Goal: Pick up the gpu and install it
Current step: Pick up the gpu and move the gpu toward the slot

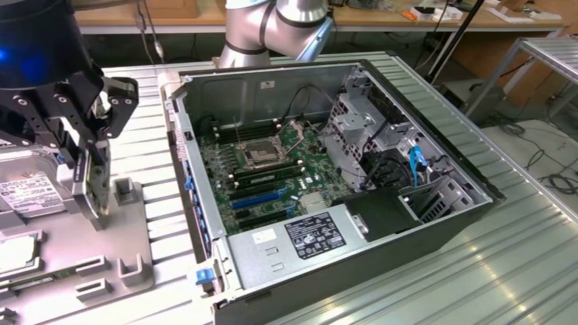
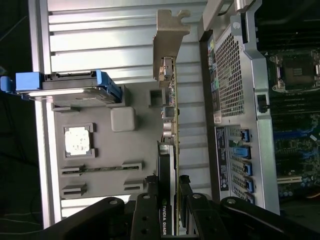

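Observation:
The gpu [image 2: 170, 125] is a thin dark card seen edge-on in the wrist view, with its silvery end bracket [image 2: 169, 40] pointing away from me. My gripper [image 2: 170, 192] is shut on the card's near end, one finger on each face. In the exterior view the gripper [image 1: 86, 159] hangs at the left over the grey parts tray [image 1: 135, 230], and the gpu [image 1: 92, 193] stands upright below it. I cannot tell whether the card's lower edge still touches the tray. The open computer case [image 1: 334, 169] lies to the exterior view's right, its blue expansion slots [image 1: 257, 198] exposed.
On the tray sit a hard drive [image 2: 70, 85] with blue rails, a processor chip [image 2: 78, 140] and a narrow memory stick [image 2: 100, 169]. The case's rear wall [image 2: 240, 100] stands close beside the card. A ribbed metal table [image 1: 470, 271] carries everything.

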### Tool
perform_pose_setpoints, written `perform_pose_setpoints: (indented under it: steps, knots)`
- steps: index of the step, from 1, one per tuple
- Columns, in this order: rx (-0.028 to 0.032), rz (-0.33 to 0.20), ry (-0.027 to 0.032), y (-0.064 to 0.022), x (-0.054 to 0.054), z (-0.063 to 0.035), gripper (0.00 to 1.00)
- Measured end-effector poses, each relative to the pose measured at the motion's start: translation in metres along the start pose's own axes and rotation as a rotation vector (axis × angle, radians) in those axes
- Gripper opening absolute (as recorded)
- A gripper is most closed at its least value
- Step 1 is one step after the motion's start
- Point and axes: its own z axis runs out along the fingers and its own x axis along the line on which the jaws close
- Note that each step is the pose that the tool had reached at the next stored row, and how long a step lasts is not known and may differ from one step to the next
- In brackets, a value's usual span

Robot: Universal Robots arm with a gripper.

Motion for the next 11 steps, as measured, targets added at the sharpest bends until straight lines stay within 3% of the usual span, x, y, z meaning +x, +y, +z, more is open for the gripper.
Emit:
perform_pose_setpoints:
  steps: [11]
  knots:
    - [-0.0001, 0.0, -0.0001, 0.0022, -0.001, -0.0267, 0.27]
